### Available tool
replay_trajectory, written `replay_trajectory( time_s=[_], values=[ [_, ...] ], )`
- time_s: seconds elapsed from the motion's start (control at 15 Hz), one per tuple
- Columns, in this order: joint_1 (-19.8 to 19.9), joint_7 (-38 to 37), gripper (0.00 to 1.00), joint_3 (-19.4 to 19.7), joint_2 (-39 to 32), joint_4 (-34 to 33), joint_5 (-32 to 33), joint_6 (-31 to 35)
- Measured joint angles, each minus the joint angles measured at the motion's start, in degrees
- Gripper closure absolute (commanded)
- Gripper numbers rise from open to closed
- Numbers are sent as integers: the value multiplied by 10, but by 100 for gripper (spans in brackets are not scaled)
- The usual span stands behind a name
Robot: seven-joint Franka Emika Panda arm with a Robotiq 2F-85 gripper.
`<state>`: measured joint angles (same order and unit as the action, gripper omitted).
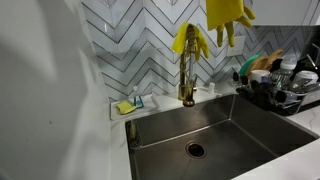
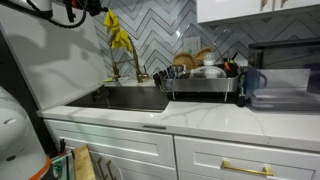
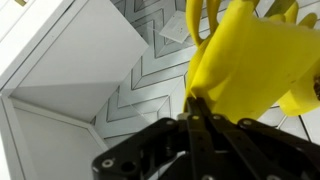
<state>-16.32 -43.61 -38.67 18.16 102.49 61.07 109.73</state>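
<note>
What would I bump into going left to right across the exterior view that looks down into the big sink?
Yellow sponge in a small white holder → gold metal faucet with a draped yellow rubber glove on top → hanging yellow rubber glove at the top edge → silver metal dish rack full of dishes.

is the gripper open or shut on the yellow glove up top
Shut. In the wrist view the gripper pinches the yellow glove between closed jaws; it hangs above the sink.
</note>
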Motion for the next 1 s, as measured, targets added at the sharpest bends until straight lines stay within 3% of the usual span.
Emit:
replay_trajectory(
  time_s=[0.6,1.0],
  values=[
    [-8,-134,100,-54,-104,-63,159,-34],
    [-40,-185,99,-59,-178,-95,252,-78]
  ],
)
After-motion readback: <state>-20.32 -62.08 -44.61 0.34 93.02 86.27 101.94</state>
